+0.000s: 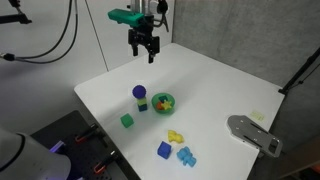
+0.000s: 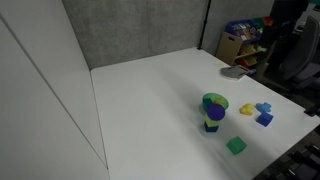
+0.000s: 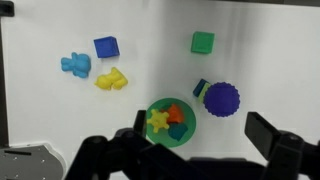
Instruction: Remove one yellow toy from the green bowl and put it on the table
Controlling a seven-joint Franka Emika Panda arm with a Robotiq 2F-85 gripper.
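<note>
The green bowl (image 3: 160, 105) sits on the white table (image 3: 60, 120) and holds a yellow star-like toy (image 3: 158, 121), an orange piece and a teal piece. The bowl also shows in both exterior views (image 1: 163, 102) (image 2: 214, 100). A second yellow toy (image 3: 111, 79) lies on the table away from the bowl (image 1: 175, 136) (image 2: 247, 108). My gripper (image 3: 202, 128) is open and empty. It hangs high above the table's far side (image 1: 145, 45), apart from everything. In the wrist view its left finger lies by the bowl's edge.
A blue ball (image 3: 221, 99) on a yellow block stands beside the bowl (image 1: 140, 95). A green cube (image 3: 203, 43), a blue cube (image 3: 107, 47) and a light blue toy (image 3: 74, 65) lie around. A grey flat object (image 1: 255, 135) rests near one table edge.
</note>
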